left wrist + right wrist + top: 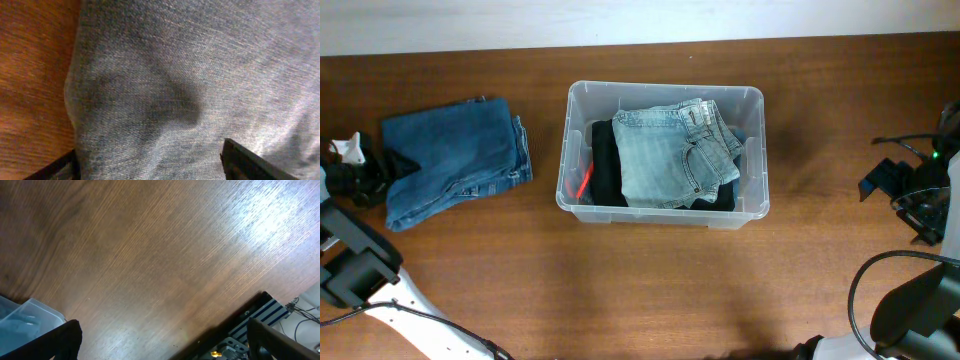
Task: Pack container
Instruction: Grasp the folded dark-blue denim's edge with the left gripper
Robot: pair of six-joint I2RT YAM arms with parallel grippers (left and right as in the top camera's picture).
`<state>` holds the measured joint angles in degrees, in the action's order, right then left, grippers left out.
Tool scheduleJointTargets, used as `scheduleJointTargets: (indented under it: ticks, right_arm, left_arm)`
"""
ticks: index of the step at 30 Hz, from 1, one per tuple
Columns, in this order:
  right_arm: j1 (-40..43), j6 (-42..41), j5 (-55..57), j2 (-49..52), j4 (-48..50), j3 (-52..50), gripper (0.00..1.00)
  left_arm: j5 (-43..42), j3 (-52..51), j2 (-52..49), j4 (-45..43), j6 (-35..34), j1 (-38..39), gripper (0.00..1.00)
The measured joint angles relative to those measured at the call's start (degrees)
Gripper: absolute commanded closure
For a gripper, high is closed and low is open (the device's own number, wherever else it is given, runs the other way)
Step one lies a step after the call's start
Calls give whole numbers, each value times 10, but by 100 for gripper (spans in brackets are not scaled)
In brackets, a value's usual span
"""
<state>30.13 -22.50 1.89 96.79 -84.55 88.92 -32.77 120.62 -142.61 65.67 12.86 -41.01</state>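
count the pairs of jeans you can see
2. A darker blue pair lies on the table, left of the container. A lighter pair sits inside the container on top of a black garment. More may be hidden underneath.

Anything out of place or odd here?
Nothing spilled or damaged. The light jeans in the container lie rumpled and skewed over a black garment, with something red showing by one end wall. The darker jeans lie outside on the table, loosely folded.
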Motion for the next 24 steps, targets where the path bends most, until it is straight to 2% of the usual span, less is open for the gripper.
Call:
scheduleJointTargets:
  ticks: [3, 11, 16, 17, 24]
  right_arm:
    - [0, 0, 0, 0, 0, 0, 2]
    - [0, 0, 0, 0, 0, 0, 2]
    - [0, 0, 0, 0, 0, 0, 2]
    - [0, 0, 0, 0, 0, 0, 2]
    - [0, 0, 0, 0, 0, 0, 2]
  left_arm:
    - [-18, -2, -1, -2, 0, 0, 24]
    - [-46, -11, -4, -3, 2, 1, 69]
    - [-50, -12, -5, -3, 1, 2, 89]
    - [-50, -12, -5, -3, 0, 3, 98]
    - [-73, -12, -5, -2, -5, 2, 99]
